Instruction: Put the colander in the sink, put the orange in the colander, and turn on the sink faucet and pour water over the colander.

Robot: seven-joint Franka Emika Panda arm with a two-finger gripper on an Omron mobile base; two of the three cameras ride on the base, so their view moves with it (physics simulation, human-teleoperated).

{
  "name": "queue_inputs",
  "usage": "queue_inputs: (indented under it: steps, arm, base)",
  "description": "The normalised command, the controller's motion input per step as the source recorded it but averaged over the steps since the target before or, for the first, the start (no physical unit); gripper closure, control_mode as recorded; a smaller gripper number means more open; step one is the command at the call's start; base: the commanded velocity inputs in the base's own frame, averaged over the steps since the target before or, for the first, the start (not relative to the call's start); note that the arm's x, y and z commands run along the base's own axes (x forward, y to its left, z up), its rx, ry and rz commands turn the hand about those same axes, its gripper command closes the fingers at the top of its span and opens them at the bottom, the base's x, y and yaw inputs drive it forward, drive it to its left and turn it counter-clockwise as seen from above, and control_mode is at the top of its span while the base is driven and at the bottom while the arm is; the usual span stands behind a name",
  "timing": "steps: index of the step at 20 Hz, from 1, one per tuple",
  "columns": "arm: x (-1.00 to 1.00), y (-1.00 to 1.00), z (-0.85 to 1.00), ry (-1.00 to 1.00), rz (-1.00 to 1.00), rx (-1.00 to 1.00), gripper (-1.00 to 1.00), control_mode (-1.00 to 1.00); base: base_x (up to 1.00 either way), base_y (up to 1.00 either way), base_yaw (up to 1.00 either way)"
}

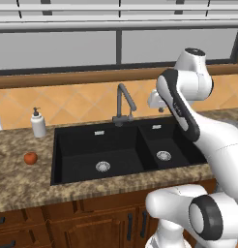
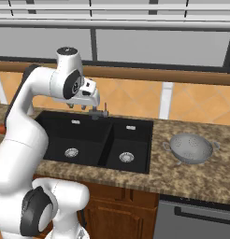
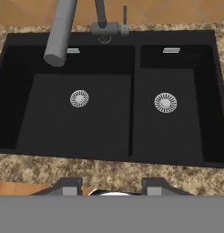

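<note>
The fingers [image 2: 76,107] hang above the sink [image 2: 96,140], by the faucet [image 1: 124,104]; colander [image 2: 190,148] far right, orange [image 1: 30,158] far left, both on the counter [image 1: 24,181].

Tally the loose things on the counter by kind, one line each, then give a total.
Colander: 1, right of the sink
Orange: 1, left of the sink
Soap dispenser bottle: 1, at the back left
Total: 3
</note>
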Motion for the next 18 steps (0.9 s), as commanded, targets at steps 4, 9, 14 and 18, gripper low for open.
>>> queue_inputs:
  steps: [4, 9, 14, 18]
  arm:
    - [-0.2, -0.08, -0.08, 0.0, 0.0, 0.0, -1.0, -1.0]
    - [-0.34, -0.37, -0.21, -0.01, -0.07, 0.0, -1.0, -1.0]
    - [-0.35, -0.59, -0.12, 0.0, -0.22, 0.09, -1.0, -1.0]
    - [-0.25, -0.65, -0.04, 0.0, -0.38, 0.23, -1.0, -1.0]
  base:
    - [0.0, 0.0, 0.0]
    - [0.0, 0.0, 0.0]
    - [0.0, 0.0, 0.0]
    - [0.0, 0.0, 0.0]
